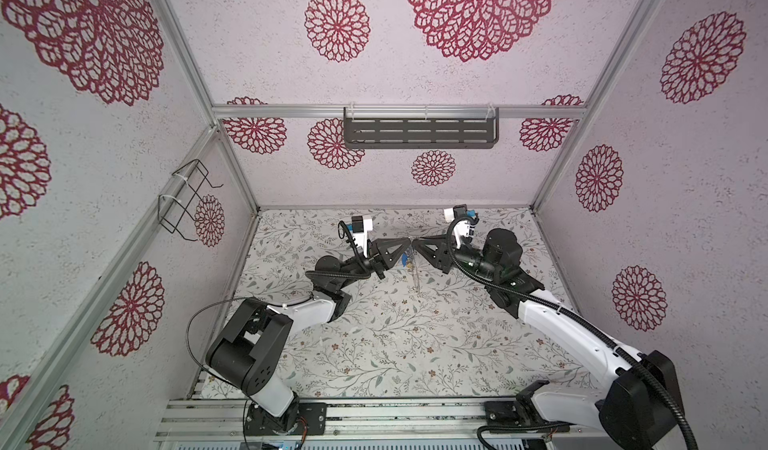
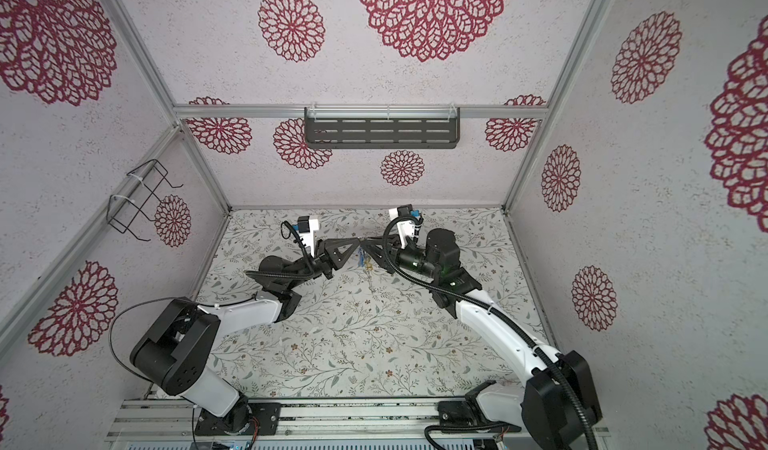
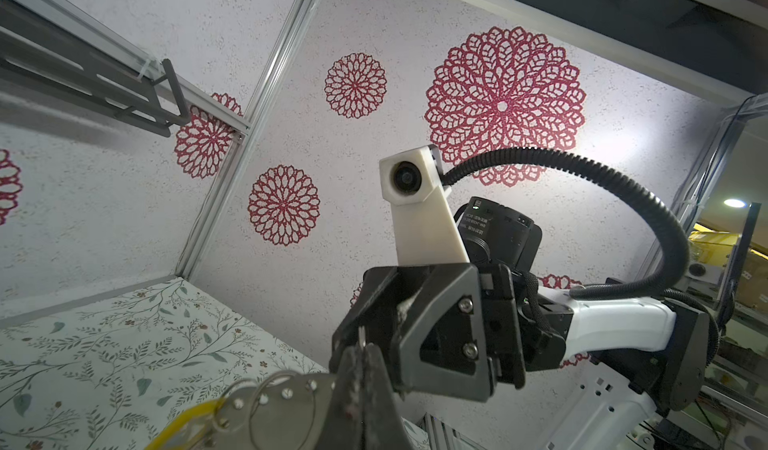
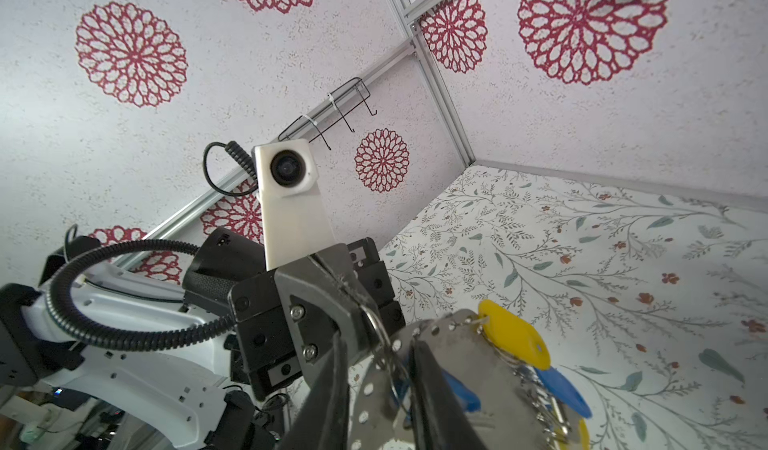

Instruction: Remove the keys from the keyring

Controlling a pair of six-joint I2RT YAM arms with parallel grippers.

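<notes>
Both grippers meet tip to tip above the middle of the floral table. My left gripper [image 1: 409, 242] [image 3: 361, 346] is shut on the rim of the keyring [image 3: 286, 410], a thin grey metal plate with small holes along its edge. My right gripper [image 1: 414, 243] [image 4: 378, 344] faces it, jaws a little apart and closing, with a thin wire loop between them. The keys [image 1: 406, 258] [image 2: 362, 258] hang in a bunch just below the tips. Up close I see a yellow tag [image 4: 511, 339] and a blue tag [image 4: 561, 385] on small loops. Part of the plate is hidden behind the fingers.
A dark slotted shelf [image 1: 419, 132] hangs on the back wall. A black wire rack [image 1: 187, 198] is fixed to the left wall. The floral table cover [image 1: 395, 344] runs to the metal rail [image 1: 374, 419] at the front, where both arm bases sit.
</notes>
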